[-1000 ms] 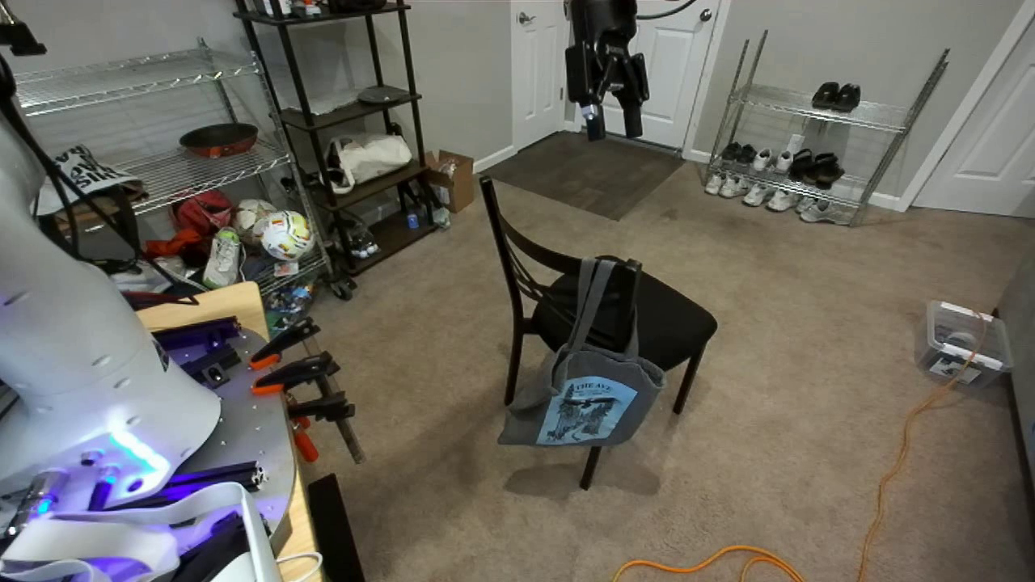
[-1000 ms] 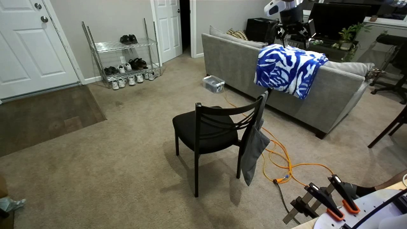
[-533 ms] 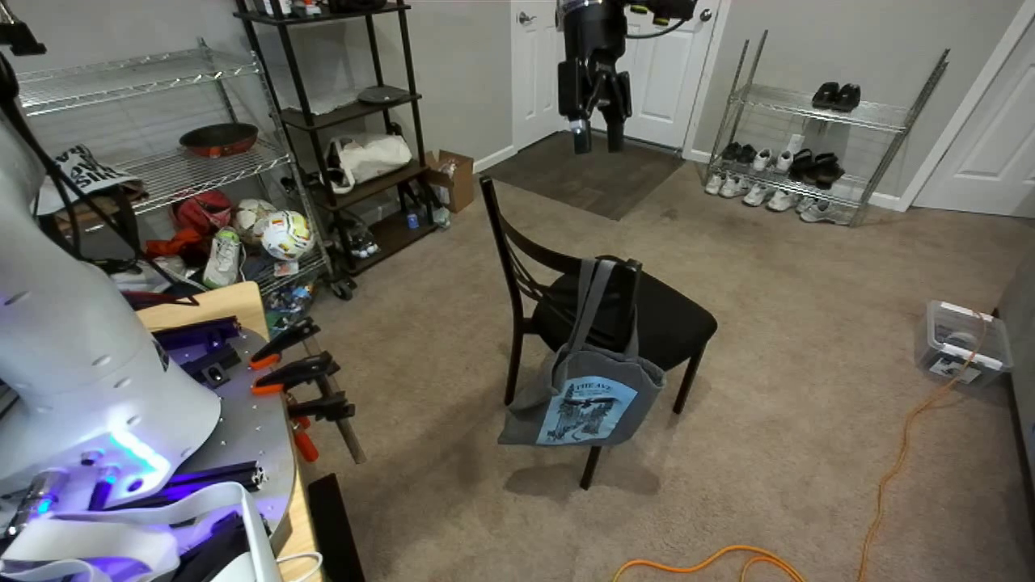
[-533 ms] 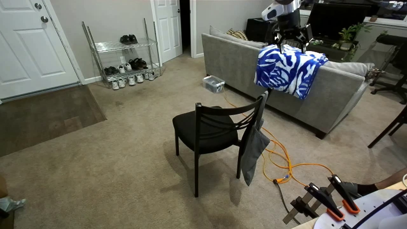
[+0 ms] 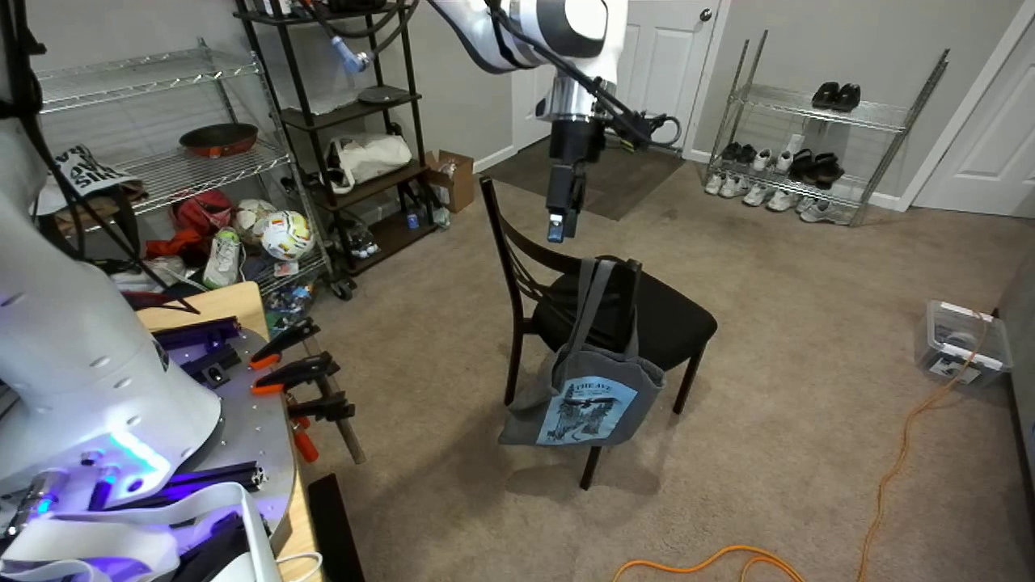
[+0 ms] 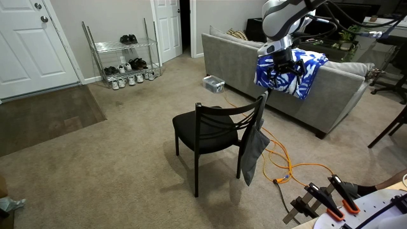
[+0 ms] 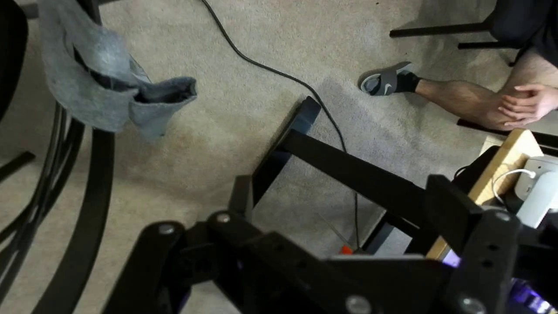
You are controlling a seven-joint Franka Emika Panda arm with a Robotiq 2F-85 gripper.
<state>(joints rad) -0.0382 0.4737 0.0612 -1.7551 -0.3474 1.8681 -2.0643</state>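
Jaws hang spread and empty, seemingly pre-grasp; reaching the gray tote bag (image 5: 585, 399) below, to one side, would mean descending across.

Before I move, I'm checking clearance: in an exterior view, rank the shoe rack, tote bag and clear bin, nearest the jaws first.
1. Tote bag, lower, hanging from the chair.
2. Clear bin, beside the sofa.
3. Shoe rack, at the far wall.

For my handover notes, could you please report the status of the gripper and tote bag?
Gripper open, holding nothing. Gray tote bag hanging from the black chair. Chair back beside it, may be in the way.
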